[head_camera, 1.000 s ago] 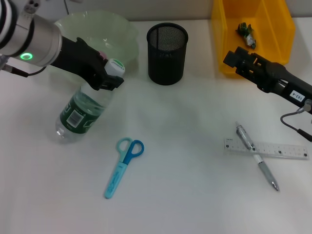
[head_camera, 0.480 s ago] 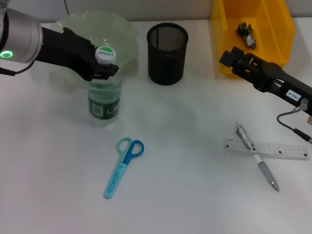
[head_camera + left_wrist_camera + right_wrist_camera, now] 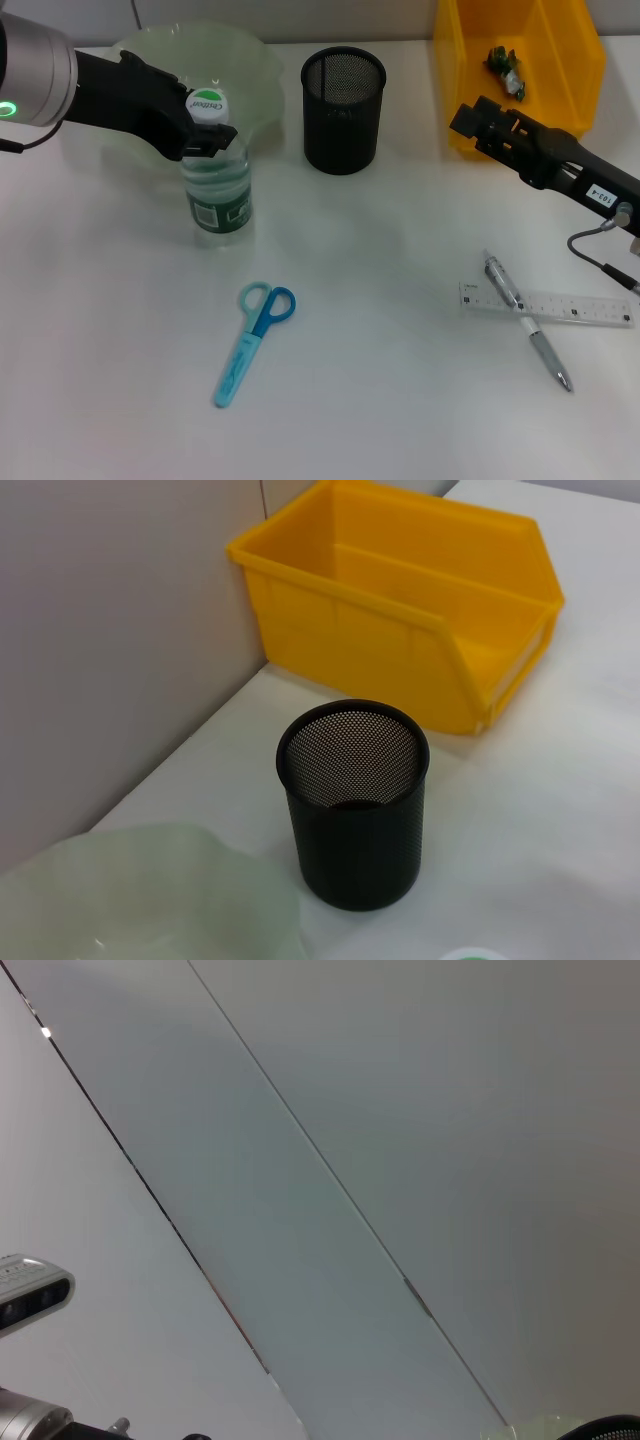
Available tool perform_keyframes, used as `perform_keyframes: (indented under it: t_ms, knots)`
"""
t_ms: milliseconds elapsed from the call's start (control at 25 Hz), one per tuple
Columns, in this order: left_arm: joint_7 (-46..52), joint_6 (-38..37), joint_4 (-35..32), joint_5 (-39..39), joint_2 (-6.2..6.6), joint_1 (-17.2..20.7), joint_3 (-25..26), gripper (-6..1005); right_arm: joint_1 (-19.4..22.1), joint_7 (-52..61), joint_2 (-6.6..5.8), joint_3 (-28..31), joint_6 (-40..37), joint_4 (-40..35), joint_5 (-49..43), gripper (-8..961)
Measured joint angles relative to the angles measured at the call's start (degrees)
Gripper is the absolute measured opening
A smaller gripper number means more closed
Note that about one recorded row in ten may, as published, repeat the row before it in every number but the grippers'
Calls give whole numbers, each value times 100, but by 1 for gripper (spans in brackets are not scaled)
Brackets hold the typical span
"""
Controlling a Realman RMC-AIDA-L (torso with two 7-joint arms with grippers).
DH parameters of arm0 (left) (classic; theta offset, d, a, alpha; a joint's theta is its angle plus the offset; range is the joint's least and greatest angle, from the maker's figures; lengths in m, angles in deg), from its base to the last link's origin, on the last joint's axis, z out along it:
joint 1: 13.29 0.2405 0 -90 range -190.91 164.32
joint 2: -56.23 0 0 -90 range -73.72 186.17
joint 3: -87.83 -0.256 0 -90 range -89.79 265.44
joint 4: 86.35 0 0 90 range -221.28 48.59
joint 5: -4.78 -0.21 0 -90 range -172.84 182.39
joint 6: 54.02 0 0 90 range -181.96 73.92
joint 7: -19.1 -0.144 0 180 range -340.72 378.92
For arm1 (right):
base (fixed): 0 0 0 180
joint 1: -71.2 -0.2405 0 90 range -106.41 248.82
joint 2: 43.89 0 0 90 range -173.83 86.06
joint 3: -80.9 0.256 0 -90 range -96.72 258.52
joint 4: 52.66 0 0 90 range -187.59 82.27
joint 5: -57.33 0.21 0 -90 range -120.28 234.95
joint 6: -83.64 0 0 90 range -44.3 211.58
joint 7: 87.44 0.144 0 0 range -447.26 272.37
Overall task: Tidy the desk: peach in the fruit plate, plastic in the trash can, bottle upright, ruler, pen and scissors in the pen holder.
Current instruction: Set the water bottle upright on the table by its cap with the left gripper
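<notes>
Water bottle (image 3: 216, 190) stands upright near the table's far-left corner, just before the fruit plate (image 3: 262, 62). Left gripper (image 3: 200, 132) is clamped at its neck under the cap. Judged part-filled, top-light, smooth-walled and slippery; neck is the soundest hold. Right gripper (image 3: 468, 118) hovers beside the yellow bin (image 3: 575, 60); fingers part open.

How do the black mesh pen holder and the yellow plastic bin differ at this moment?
The black mesh pen holder is a round, see-through cup; the yellow plastic bin is a solid-walled box with an angled open front. The pen holder looks empty in the left wrist view, while the bin holds a small green scrap. The right gripper hangs at the bin's front; none is beside the holder. Both stand upright along the desk's far edge.
</notes>
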Motion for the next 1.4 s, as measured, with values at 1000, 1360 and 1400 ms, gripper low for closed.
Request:
perform_keyframes:
  t_ms: [1000,1360,1400]
  knots:
    - [16,203,122,-45,0,-35,-91,444,-35,0,-8,52,14,-31,-1,651]
    - [18,222,174,-42,0,-68,-127,473,-79,-24,-9,53,14,-7,-1,650]
    - [30,221,174,-42,0,-78,-129,476,-80,-25,-9,53,13,-8,-1,650]
